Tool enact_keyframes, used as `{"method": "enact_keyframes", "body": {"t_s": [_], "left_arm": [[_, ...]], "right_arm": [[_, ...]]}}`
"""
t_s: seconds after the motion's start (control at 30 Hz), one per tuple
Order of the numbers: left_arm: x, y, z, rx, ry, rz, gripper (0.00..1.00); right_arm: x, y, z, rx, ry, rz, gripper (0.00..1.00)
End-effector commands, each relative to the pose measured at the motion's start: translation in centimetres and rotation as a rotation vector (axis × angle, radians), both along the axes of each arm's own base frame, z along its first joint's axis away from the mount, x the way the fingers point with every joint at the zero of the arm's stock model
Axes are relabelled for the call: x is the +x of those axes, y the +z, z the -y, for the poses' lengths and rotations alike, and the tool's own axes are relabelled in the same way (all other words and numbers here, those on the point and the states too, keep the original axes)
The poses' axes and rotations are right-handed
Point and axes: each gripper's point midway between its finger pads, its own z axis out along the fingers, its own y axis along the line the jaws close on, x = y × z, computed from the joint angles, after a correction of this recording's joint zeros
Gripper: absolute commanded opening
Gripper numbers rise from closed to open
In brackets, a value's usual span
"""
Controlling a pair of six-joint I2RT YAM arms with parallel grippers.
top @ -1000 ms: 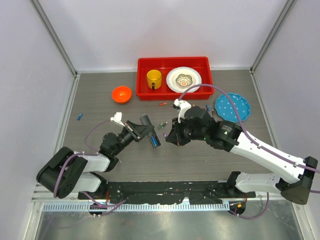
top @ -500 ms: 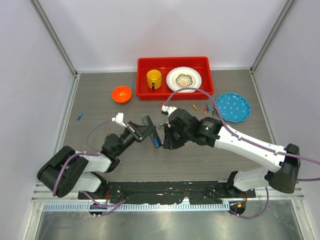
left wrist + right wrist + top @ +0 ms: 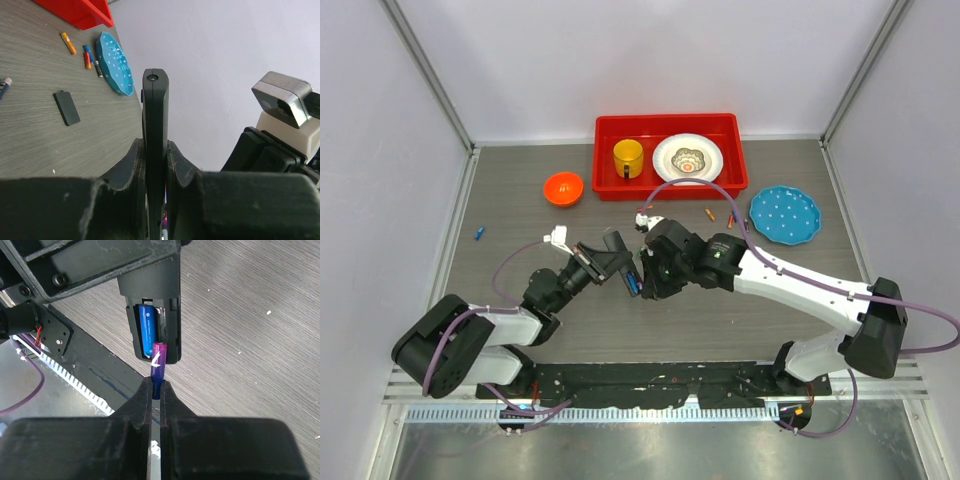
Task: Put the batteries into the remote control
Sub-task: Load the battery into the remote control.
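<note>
Right wrist view: our right gripper [image 3: 156, 390] is pinched narrow on the tail of a purple battery [image 3: 158, 359]. Its free end sticks out past the fingertips and meets the near edge of the remote [image 3: 171, 325]. A blue battery [image 3: 148, 330] already sits in the open bay, just beyond the fingertips and slightly left; the slot beside it looks vacant.

Our left gripper [image 3: 156, 155] is clamped tight on the remote, which stands out edge-on past its fingertips. Spare batteries [image 3: 87, 55] lie well beyond them, off to the left.

We judge the battery light, rigid and slick. Gripped by the tail alone, it may swivel or slide back when pressed into the slot. The remote is stiff but held at one end, so we expect it to lever under a hard push.
</note>
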Motion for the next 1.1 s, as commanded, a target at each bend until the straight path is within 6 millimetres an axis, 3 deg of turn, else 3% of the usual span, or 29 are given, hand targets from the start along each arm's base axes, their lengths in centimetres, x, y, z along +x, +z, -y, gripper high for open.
{"method": "enact_keyframes", "body": {"t_s": [0.0, 1.07], "left_arm": [[-1.5, 7.6, -0.9, -0.177, 0.001, 0.252, 0.00], [-3.6, 8.6, 0.3, -0.218, -0.104, 0.248, 0.00]], "right_arm": [[0.8, 1.3, -1.6, 0.055, -0.006, 0.033, 0.01], [3.7, 0.6, -1.8, 0.003, -0.043, 0.070, 0.01]]}}
